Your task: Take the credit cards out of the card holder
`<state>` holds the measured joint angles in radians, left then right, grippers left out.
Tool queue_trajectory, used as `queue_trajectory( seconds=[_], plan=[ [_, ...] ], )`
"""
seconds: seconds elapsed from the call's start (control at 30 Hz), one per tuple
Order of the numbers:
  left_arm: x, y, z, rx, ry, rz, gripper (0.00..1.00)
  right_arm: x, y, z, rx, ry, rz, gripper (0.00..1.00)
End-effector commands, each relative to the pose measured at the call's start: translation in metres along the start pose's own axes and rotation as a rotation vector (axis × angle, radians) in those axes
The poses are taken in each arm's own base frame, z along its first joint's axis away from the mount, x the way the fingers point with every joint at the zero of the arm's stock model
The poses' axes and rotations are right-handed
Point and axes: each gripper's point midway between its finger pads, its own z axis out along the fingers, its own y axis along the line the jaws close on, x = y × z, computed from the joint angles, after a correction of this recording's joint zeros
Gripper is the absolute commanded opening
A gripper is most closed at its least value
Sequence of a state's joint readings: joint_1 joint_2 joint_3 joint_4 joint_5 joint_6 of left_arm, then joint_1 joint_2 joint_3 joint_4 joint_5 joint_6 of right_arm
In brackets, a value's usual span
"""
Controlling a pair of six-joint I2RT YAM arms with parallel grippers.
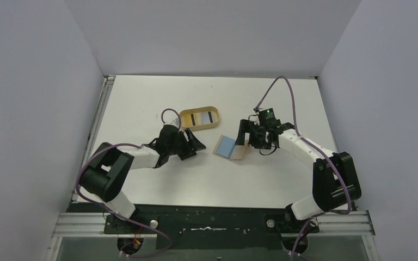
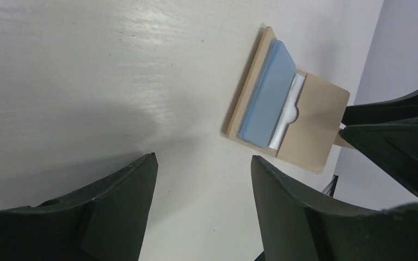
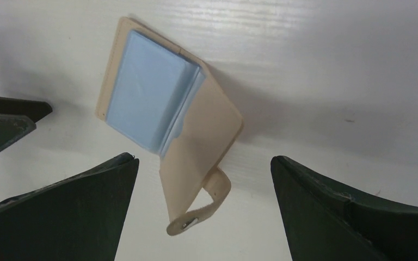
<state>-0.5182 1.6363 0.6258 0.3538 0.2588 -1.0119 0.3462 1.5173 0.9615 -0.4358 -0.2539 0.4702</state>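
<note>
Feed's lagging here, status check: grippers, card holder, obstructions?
Left gripper open, empty. Right gripper open, empty, beside card holder. It lies open on table, pale edge showing in pocket. Nothing in the way.

Light in the top view is even and diffuse, coming from above. The white table (image 1: 207, 179) is bright but not blown out, and the walls (image 1: 32, 109) carry a cool violet cast and splay outward, a wide-angle effect. The arms (image 1: 141, 157) throw only faint, soft shadows. A green lamp (image 1: 269, 113) glows on the right wrist.

In the left wrist view a pale sheen streaks the table's upper part. A broad soft shadow lies near the left fingers (image 2: 87, 217), which are dark, close and slightly blurred.

In the right wrist view the holder (image 3: 196, 136) is sharp and casts a soft shadow to its right. The right fingers (image 3: 60, 217) are almost black, with little detail.
</note>
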Motion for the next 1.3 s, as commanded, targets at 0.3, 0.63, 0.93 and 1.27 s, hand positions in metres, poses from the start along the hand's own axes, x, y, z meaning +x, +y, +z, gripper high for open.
queue_trajectory(
  seconds=[0.3,0.63,0.93,1.27],
  plan=[
    [-0.012,-0.022,0.011,0.082,-0.014,0.021,0.61,-0.009,0.028,0.002,-0.157,-0.117,0.134,0.95],
    [-0.021,-0.021,0.009,0.048,-0.032,0.057,0.61,0.009,0.033,0.017,-0.191,-0.096,0.237,0.59],
    [-0.022,-0.021,0.007,0.058,-0.040,0.046,0.61,0.004,0.045,0.024,-0.260,-0.098,0.255,0.00],
    [-0.043,-0.041,0.003,0.194,-0.074,-0.047,0.61,-0.040,0.060,0.000,-0.595,-0.260,0.389,0.00]
  ],
)
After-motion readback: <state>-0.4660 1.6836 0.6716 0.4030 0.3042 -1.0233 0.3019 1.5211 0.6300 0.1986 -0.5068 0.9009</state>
